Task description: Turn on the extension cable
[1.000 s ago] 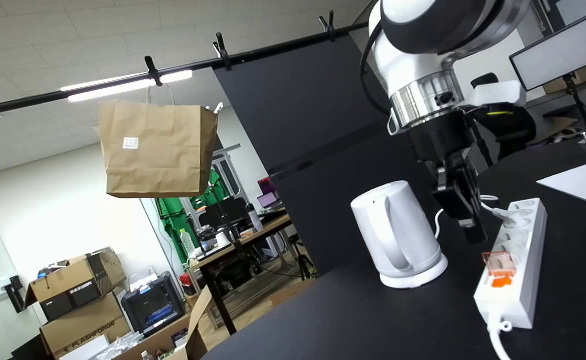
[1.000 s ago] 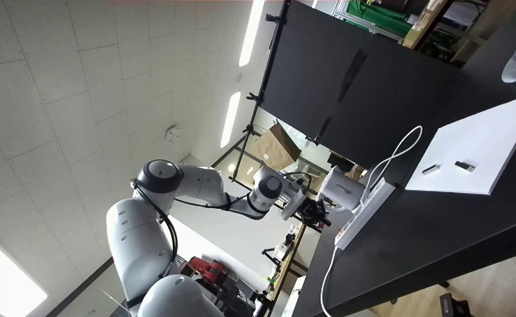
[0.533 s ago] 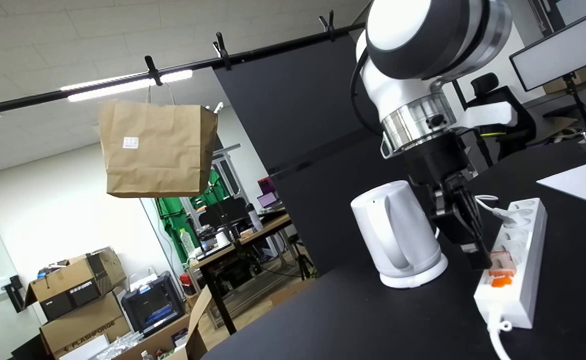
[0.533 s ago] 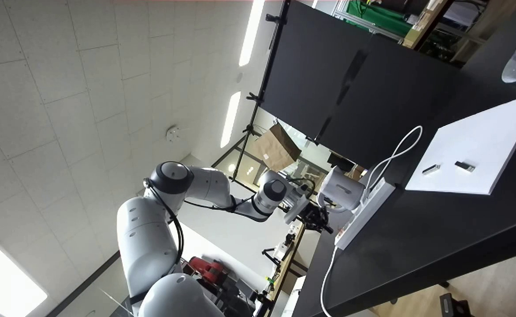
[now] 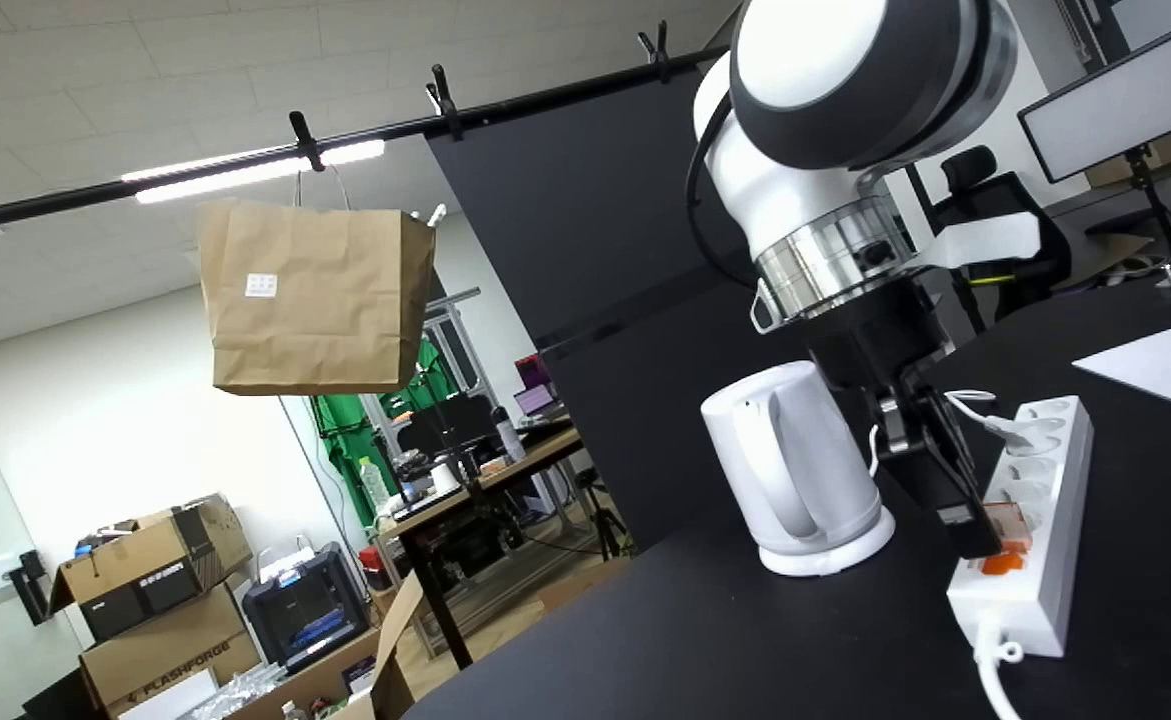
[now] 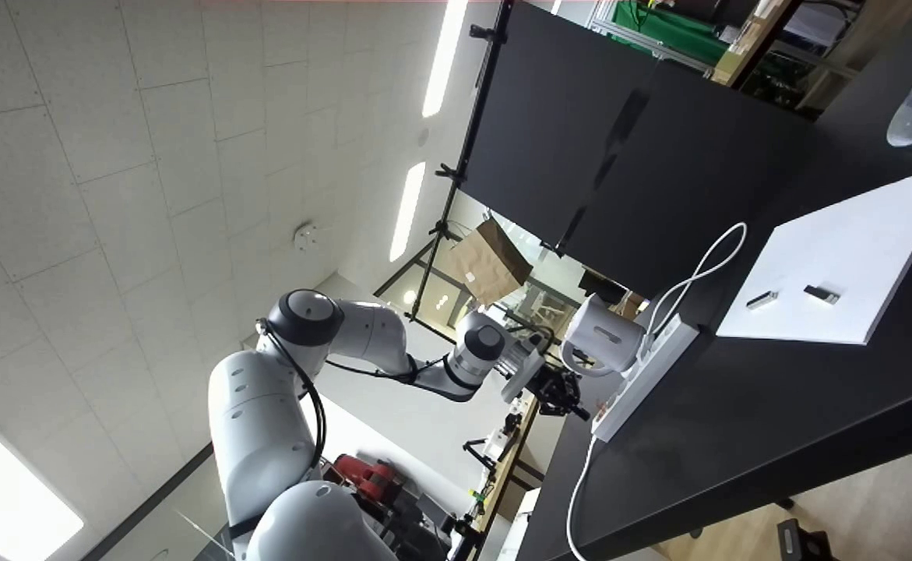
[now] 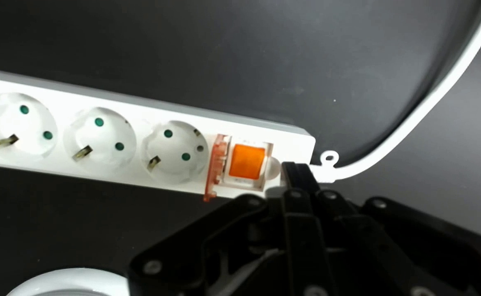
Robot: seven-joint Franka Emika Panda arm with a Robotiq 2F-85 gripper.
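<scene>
The extension cable (image 5: 1050, 540) is a long white power strip lying on the black table; it also shows in an exterior view (image 6: 646, 383) and in the wrist view (image 7: 291, 142). Its orange switch (image 7: 247, 161) has a clear reddish flip cover (image 7: 215, 168) standing open on the socket side. In an exterior view the switch (image 5: 1001, 563) is partly behind the fingertips. My gripper (image 7: 300, 166) is shut and empty. In the wrist view its tips overlap the strip's cord end, just right of the switch. In an exterior view the gripper (image 5: 975, 535) points down beside the cover. Contact cannot be told.
A white kettle (image 5: 795, 470) stands close beside the gripper and strip; its edge shows in the wrist view (image 7: 76, 283). A white plug (image 5: 1020, 432) sits in a far socket. The white cord (image 7: 413, 123) leaves the strip's switch end. A white board (image 6: 837, 265) lies beyond.
My shut gripper has moved down and toward the switch end of the strip, from above the sockets to beside the flip cover. The strip and kettle have not moved.
</scene>
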